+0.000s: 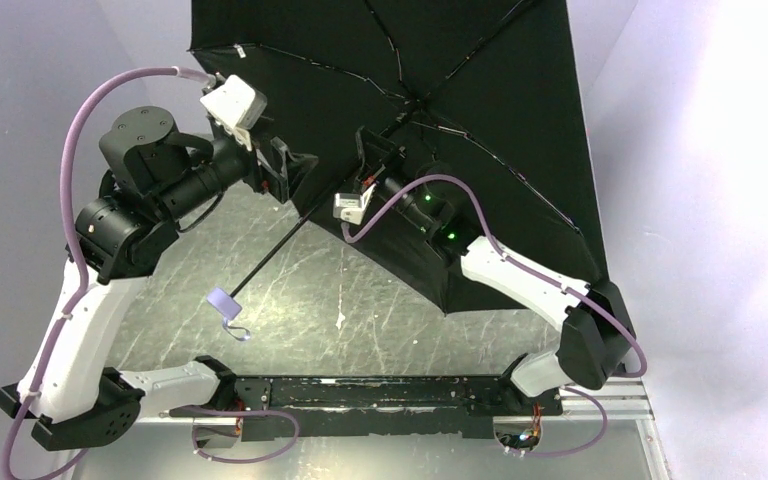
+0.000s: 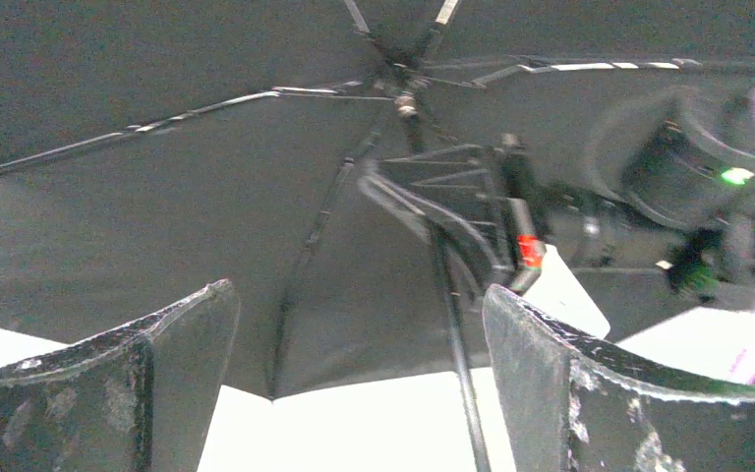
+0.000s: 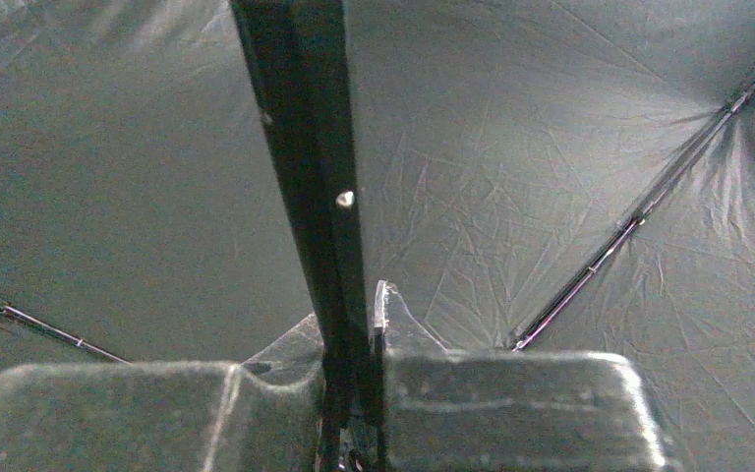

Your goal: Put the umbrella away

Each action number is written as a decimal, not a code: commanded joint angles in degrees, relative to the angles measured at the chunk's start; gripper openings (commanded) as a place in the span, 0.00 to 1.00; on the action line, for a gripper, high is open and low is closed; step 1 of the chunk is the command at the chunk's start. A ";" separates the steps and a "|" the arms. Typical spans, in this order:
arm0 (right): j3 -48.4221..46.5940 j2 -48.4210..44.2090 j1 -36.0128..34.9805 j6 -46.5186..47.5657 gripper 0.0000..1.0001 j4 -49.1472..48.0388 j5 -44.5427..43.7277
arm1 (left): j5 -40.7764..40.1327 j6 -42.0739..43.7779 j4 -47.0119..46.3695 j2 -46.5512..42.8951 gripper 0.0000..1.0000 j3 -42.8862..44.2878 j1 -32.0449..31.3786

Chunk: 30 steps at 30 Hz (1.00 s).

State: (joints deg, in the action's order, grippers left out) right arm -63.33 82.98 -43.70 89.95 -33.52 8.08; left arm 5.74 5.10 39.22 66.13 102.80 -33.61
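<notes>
Black lining fills every view: the umbrella (image 1: 480, 120) is spread fully open and tipped on its side over the far half of the tabletop (image 1: 380, 300), with its lower edge down beside the right arm (image 1: 520, 275). The main hazard is judged to be the wide canopy swinging about the thin shaft (image 1: 280, 240), since it is restrained by one narrow clamp only; fabric could be snagged on the arm's cable (image 1: 480, 215).

The right end effector (image 3: 354, 379) is clenched on the shaft near the hub (image 2: 405, 98). The left end effector (image 2: 354, 344) is spread wide and empty, facing the canopy's inside; if closed carelessly, a rib (image 3: 609, 246) could be caught and bent.

The canopy's top is cut off in the overhead view, its outer side is unseen, and no sliding catch can be made out. Whether the pale handle (image 1: 222, 300) and strap (image 1: 240, 332) touch the tabletop cannot be told.
</notes>
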 commanded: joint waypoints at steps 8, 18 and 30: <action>-3.45 -4.37 0.38 13.04 0.00 3.07 -0.37 | 17.39 -1.19 2.70 -0.71 0.89 -7.40 -0.41; -2.68 -6.97 0.61 14.09 0.00 3.73 1.02 | 21.79 -2.29 4.55 -2.67 0.80 -14.00 -0.41; -1.53 -8.21 0.67 14.38 0.00 2.93 2.99 | 25.75 -3.87 -0.27 0.60 0.50 -17.30 -0.41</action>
State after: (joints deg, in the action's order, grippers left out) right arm -64.97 77.71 -43.09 101.91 -28.08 9.41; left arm 28.97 2.52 42.24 64.51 86.46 -33.87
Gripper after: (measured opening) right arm 0.095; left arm 0.533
